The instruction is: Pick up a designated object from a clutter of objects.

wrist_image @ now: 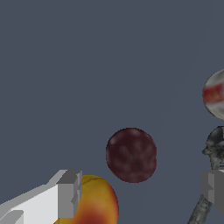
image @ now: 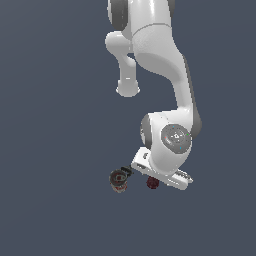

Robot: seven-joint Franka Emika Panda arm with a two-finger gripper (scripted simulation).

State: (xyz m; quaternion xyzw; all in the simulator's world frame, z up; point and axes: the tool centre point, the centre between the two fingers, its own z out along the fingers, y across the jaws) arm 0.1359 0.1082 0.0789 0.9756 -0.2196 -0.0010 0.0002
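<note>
Jaws wide on the gripper (wrist_image: 140,192), straddling the maroon ball (wrist_image: 131,154) without touching. Orange-yellow ball (wrist_image: 94,202) just beside one finger (wrist_image: 70,193), dark tool (wrist_image: 214,148) by the other.

Even, diffuse light fills both renders, with no cast shadows on the flat blue-grey ground (image: 50,150). The white arm (image: 160,45) shows soft shading, brighter on its upper surfaces, without hard glare. The exterior view is coarse and low in detail, so small items beneath the arm are hard to resolve. In the wrist view the maroon ball (wrist_image: 131,154) appears softly blurred, with mottled texture and dim edges.
</note>
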